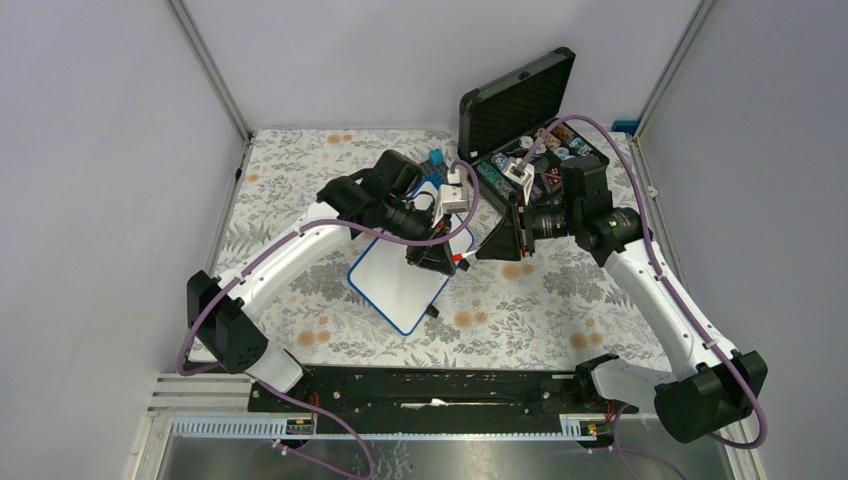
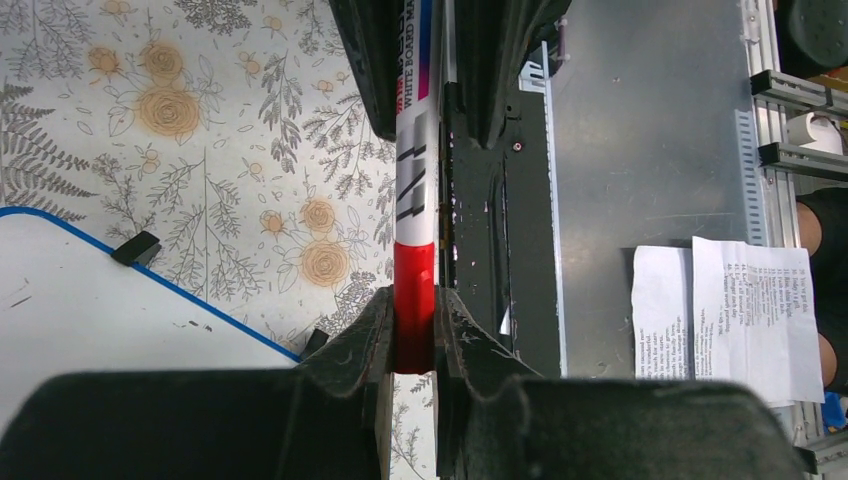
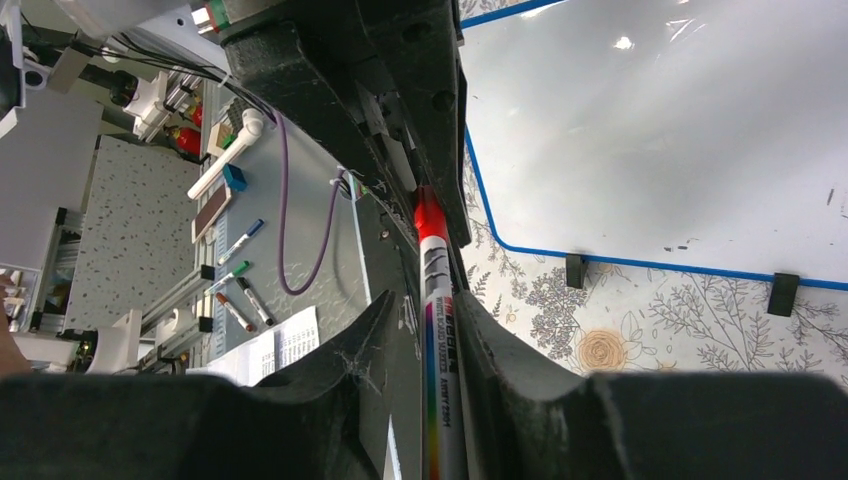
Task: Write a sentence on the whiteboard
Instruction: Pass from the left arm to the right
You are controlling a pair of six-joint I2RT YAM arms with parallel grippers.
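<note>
Whiteboard [image 1: 395, 285] lies flat on the floral cloth [image 1: 560, 300], mid-table, turned diagonal, blue frame and black feet showing. Surface reads plain white apart from a few small dark specks.

Marker [image 2: 414, 190] is held off the table just by the board's right edge, roughly level, spanning the two claws.

Left gripper [image 2: 413, 315] is clamped tight on the marker's red end, both fingers pressed against it.

Right gripper [image 3: 432, 320] faces it from the opposite side, jaws narrow and straddling the white barrel. Can't tell whether they bear on it or sit a hair off.

Left arm reaches over the board's far end.

Open black case [image 1: 525, 110] sits at the back of the table, right of centre, behind the right arm, close to the board. Printed sheets [image 2: 730, 310] lie on the grey metal by the arm bases.
</note>
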